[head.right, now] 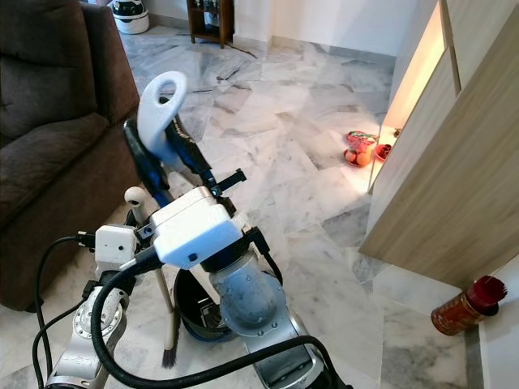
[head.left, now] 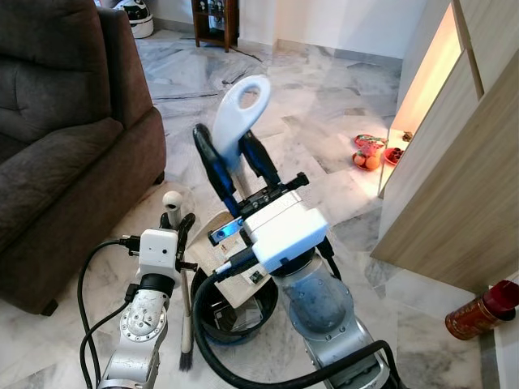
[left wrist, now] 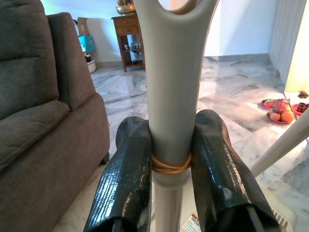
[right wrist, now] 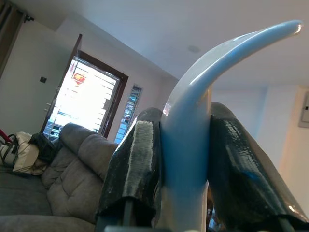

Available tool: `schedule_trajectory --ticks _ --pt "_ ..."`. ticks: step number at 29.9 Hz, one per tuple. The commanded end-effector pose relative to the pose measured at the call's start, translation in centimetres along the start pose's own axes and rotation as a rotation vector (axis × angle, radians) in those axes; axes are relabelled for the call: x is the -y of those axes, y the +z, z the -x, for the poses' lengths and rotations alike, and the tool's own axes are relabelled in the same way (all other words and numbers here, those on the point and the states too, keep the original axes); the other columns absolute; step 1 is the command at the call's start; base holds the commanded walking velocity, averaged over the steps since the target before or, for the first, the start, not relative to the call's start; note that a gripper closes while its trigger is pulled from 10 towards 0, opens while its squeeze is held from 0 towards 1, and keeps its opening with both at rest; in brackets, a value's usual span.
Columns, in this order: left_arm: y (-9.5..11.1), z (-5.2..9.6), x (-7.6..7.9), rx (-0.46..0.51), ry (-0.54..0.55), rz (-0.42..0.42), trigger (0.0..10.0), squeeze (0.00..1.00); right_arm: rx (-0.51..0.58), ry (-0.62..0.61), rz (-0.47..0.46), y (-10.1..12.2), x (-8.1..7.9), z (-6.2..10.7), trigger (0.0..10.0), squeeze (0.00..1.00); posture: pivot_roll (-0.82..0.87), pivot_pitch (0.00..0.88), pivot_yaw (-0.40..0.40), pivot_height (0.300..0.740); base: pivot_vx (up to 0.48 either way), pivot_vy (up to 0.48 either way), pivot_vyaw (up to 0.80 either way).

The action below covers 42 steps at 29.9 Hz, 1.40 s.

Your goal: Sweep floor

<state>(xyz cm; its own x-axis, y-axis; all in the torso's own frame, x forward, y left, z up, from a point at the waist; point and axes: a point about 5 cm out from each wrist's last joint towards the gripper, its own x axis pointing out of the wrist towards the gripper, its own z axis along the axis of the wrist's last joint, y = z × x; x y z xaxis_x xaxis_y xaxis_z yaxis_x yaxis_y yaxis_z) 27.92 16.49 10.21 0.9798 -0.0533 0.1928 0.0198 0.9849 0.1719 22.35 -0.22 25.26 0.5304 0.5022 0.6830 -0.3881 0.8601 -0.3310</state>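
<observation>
Right gripper point(head.left: 229, 156) clamps dustpan handle point(head.left: 241, 113); left gripper point(left wrist: 169, 166) clamps broom handle point(left wrist: 171, 106) beside sofa point(head.left: 57, 146). Risk: dustpan point(head.left: 235, 312) tipping, spilling debris.

Dustpan handle point(head.left: 241, 116): pale blue-white, looped top, raised upright, tilted slightly.
Dustpan point(head.left: 235, 312): cream, flat-sided, held up over dark round bin.
Broom handle point(left wrist: 173, 96): grey-white, upright, yellow rubber band around it.
Broom bristles point(head.left: 186, 356): dark, just beside bin, on floor.

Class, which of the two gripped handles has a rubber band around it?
The grey handle in the left gripper has the rubber band; the pale blue handle in the right gripper shows none.
</observation>
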Motion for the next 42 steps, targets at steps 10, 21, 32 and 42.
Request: schedule_trajectory --ticks 10,21,32,42 --pt "1.08 -0.31 0.18 0.065 -0.017 -0.022 10.0 0.0 0.172 0.006 0.047 2.92 -0.45 -0.41 10.0 0.0 0.03 0.102 -0.03 0.74 0.0 0.0 0.0" --pt "1.09 -0.33 0.22 0.066 -0.019 -0.022 10.0 0.0 0.169 0.019 0.053 2.76 -0.7 -0.41 10.0 0.0 0.04 0.098 -0.031 0.74 0.0 0.0 0.0" --pt "1.11 -0.38 0.28 0.067 -0.019 -0.021 10.0 0.0 0.184 0.045 0.102 2.79 -0.84 -0.4 10.0 0.0 0.04 0.097 -0.032 0.74 0.0 0.0 0.0" --pt "1.07 -0.38 0.34 0.065 -0.021 -0.021 10.0 0.0 0.164 0.046 0.112 2.36 -0.8 -0.33 10.0 0.0 0.04 0.097 -0.033 0.74 0.0 0.0 0.0"
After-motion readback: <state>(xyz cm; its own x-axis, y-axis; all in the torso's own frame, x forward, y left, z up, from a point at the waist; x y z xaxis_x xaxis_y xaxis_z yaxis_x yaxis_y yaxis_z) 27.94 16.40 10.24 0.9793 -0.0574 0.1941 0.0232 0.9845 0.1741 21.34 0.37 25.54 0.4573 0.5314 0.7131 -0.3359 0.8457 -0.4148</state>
